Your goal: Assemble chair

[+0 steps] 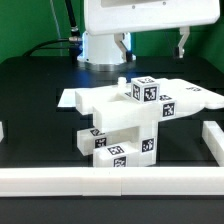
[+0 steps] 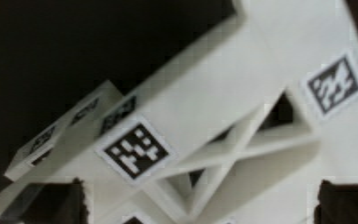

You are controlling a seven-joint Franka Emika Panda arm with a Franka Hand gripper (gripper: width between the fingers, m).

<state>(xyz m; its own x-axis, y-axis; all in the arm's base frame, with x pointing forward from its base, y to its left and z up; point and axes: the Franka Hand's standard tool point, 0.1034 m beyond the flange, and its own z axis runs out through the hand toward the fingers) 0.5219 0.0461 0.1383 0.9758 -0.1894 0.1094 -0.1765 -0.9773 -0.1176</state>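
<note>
Centre frame in the exterior view, the chair stands on the black table with several tagged parts joined, by my judgement unfinished, while my gripper hangs near the top edge, fingers wide apart, holding nothing.

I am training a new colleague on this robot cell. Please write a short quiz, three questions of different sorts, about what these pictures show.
1. True or false: the hand grips the chair.
2. Choose one. The jaws of the hand are: A) open and empty, B) shut on a bar, C) shut on nothing.
3. Fill in: the table under the chair is ___ in colour.

Key: 1 false; 2 A; 3 black.
</note>
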